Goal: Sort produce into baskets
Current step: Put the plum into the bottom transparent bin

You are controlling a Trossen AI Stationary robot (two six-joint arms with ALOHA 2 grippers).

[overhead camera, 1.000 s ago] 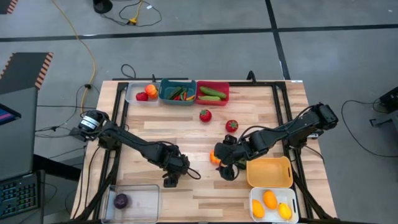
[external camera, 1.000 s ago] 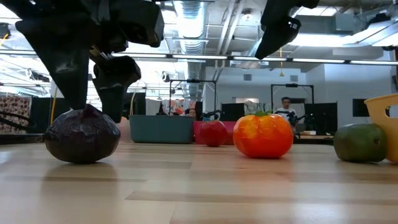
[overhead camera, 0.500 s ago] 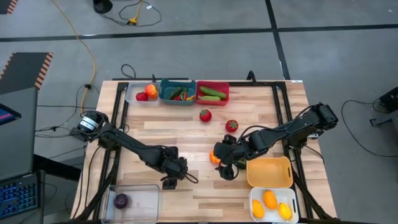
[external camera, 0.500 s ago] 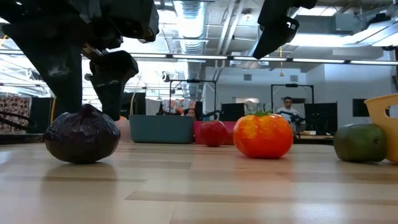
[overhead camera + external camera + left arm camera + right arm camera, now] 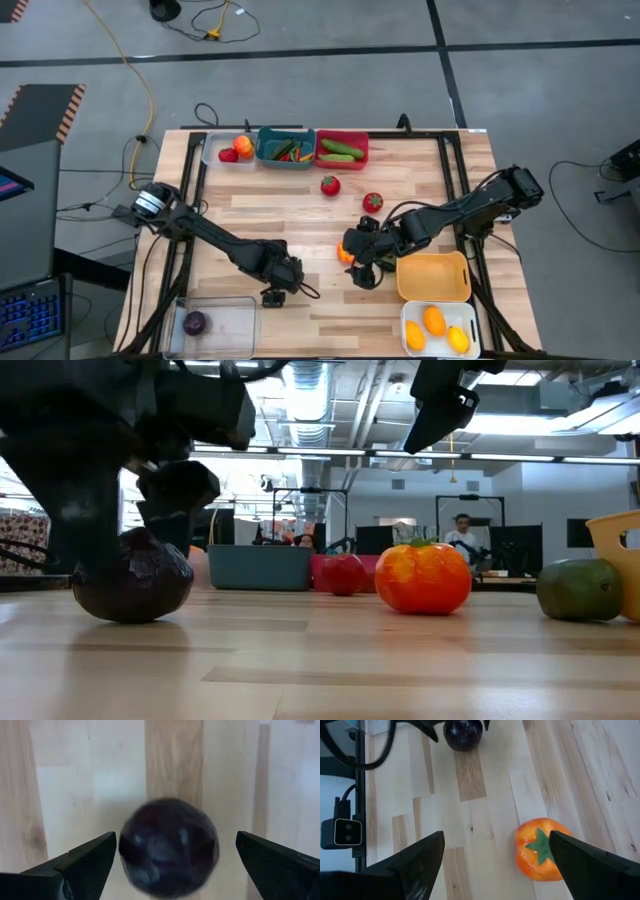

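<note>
My left gripper (image 5: 272,296) is open and low over the table near its near edge. Its fingers stand on either side of a dark purple round vegetable (image 5: 169,847) that rests on the table (image 5: 132,575); I see no touch. My right gripper (image 5: 365,270) is open and empty. It hangs above an orange tomato (image 5: 540,850) that rests on the table (image 5: 422,576). A green fruit (image 5: 580,588) lies next to the orange-yellow basket (image 5: 433,277). A clear basket (image 5: 215,320) at the near left holds a purple vegetable (image 5: 195,322).
Pale grey (image 5: 228,150), teal (image 5: 285,147) and red (image 5: 341,150) baskets with produce stand along the far edge. A white basket (image 5: 440,328) holds yellow-orange fruit at the near right. Two red tomatoes (image 5: 330,185) (image 5: 372,202) lie mid-table. A person sits in the room behind.
My left gripper has gone a little toward the table's near edge and down, so that its open fingers now stand around the purple vegetable. The vegetable has stayed where it was.
</note>
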